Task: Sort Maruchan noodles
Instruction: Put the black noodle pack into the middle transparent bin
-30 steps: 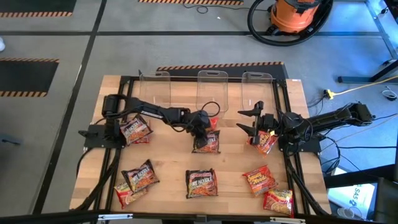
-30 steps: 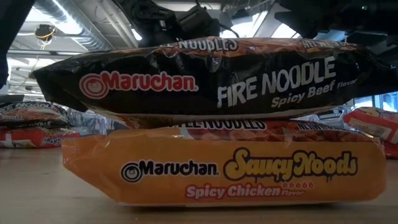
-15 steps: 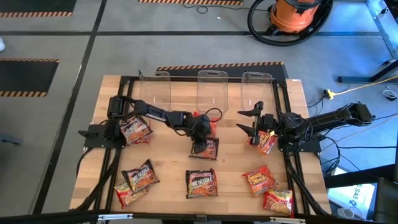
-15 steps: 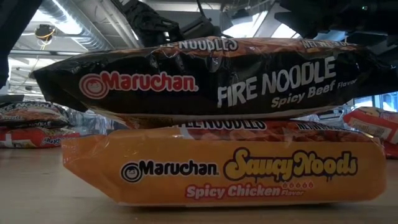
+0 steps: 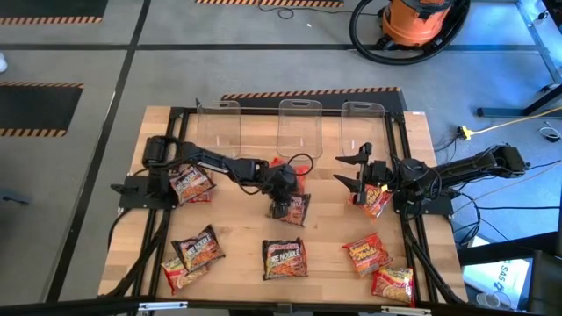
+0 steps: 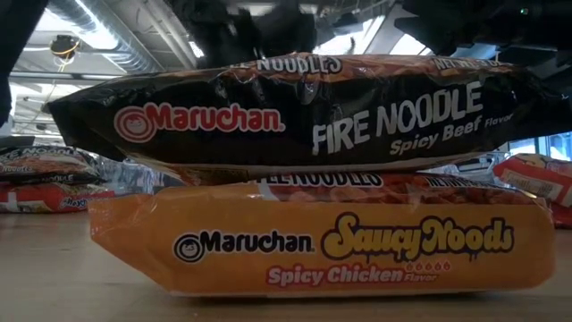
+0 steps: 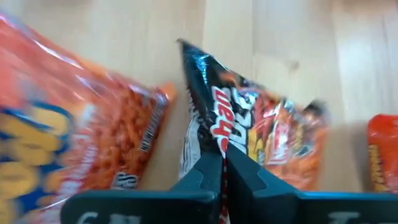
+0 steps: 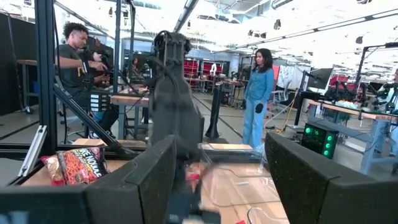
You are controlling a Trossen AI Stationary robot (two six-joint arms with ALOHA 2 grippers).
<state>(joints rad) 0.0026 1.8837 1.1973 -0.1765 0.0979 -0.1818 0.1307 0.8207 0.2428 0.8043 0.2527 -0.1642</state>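
Observation:
Several Maruchan noodle packets lie on the wooden table. My left gripper [image 5: 283,195] is at mid-table, shut on a dark packet [image 5: 293,209]. A red-orange packet [image 7: 74,124] lies right beside that one. My right gripper [image 5: 358,178] hangs open at the right, beside a red packet [image 5: 378,200], with nothing between its fingers [image 8: 155,180]. At the near edge a dark Fire Noodle packet [image 6: 295,112] lies flat on an orange packet [image 6: 322,237]. My left gripper pinches the dark packet between its two shut fingers [image 7: 208,177], on a raised ridge of the wrapper [image 7: 214,140] at one edge. The fingers come from above, pointing down. The wrapper bunches up toward the fingertips; whether the packet is clear of the table, I cannot tell.
Three clear tubs [image 5: 219,127] [image 5: 299,127] [image 5: 360,127] stand along the far edge. More packets lie at the left [image 5: 191,183], near left [image 5: 198,247] and near right [image 5: 367,253]. People stand in the room beyond the table [image 8: 258,93].
My left gripper has shut on the dark packet's wrapper. The packet has shifted a little under it.

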